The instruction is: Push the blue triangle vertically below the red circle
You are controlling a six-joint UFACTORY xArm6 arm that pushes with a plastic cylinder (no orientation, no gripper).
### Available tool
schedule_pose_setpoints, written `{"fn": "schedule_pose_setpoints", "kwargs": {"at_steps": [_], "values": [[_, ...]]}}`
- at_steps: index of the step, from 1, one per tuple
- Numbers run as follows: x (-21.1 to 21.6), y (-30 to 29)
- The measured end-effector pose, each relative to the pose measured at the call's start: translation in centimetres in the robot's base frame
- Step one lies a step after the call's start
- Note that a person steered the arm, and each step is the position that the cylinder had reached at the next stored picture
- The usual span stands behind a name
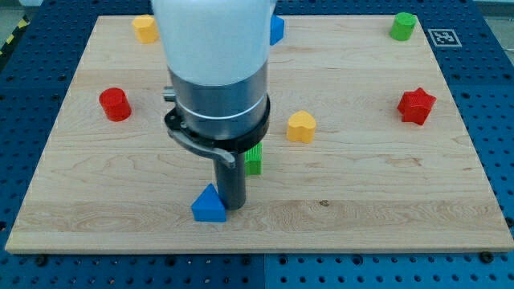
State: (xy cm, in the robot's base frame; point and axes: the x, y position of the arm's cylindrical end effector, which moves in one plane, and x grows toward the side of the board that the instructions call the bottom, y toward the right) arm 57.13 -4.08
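Here's the table (385, 201), a pale wooden board on a blue perforated surface, and the arm (215, 64) drops in from the view's top, its big white and grey body filling the upper middle. The end effector is a plain dark rod with no jaws to part or close, and my tip (234, 208) sits low on the table, touching or as good as touching the blue triangle (209, 205). From that block, my tip is at about three o'clock, pressed up against its right side.

The blue triangle lies near the view's bottom edge, a little left of centre. The red circle (115, 104), a short red cylinder, stands well apart from it at roughly ten o'clock, over on the view's left, so the triangle sits lower than the circle and off to its right.

Right behind the rod, at about one o'clock from my tip, a green block (254, 159) peeks out, shape mostly hidden. A yellow block (301, 127) with a heart-like outline sits near the middle. A red star (416, 106) holds the right side, a green cylinder (403, 26) the top right corner, another yellow block (144, 28) the top left, and a second blue block (277, 30) pokes out beside the arm.
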Motion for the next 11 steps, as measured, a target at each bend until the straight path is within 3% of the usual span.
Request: {"fn": "schedule_pose_setpoints", "kwargs": {"at_steps": [3,7,10,11], "values": [[1.7,-0.7],[1.7,-11.2],[1.7,-13.6],[-0.7,-11.2]]}}
